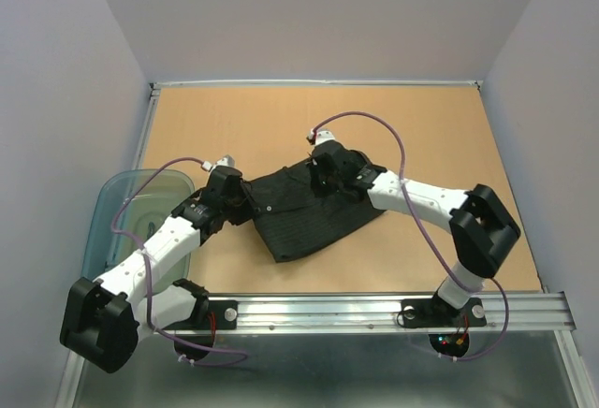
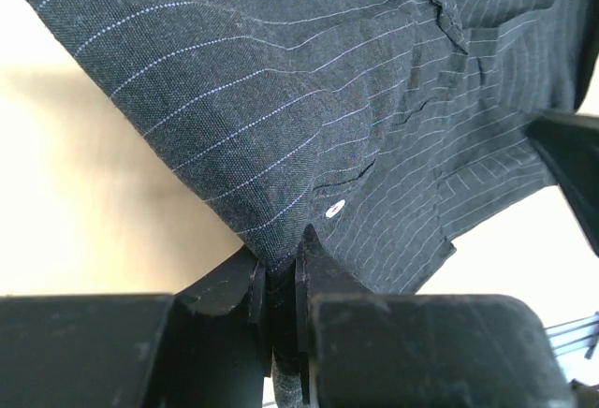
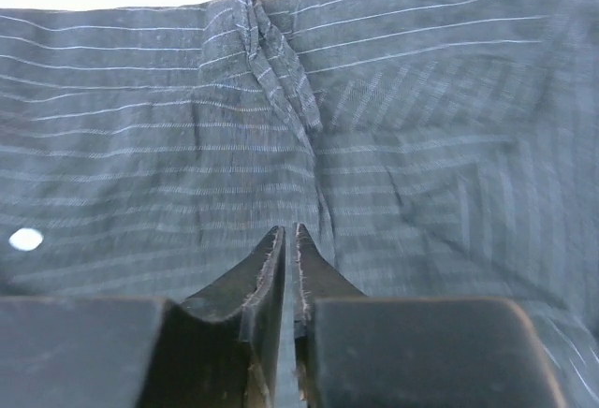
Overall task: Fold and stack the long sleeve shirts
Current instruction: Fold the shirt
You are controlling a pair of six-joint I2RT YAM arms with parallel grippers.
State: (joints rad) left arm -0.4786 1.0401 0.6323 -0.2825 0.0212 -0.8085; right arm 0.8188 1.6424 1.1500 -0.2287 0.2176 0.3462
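The shirt lies bunched mid-surface, between both arms. The left pincer is nipped tight on its edge, near a button. The right pincer is pinched narrow, empty, above the shirt. It looks soft, light and floppy, best held at hems or corners, or it'll sag.

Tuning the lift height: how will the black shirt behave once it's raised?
Probably floppy: the shirt lies creased and bunched, so unsupported parts should sag. Likely light, as the cloth looks thin. Pushed, it would probably wrinkle rather than slide whole.
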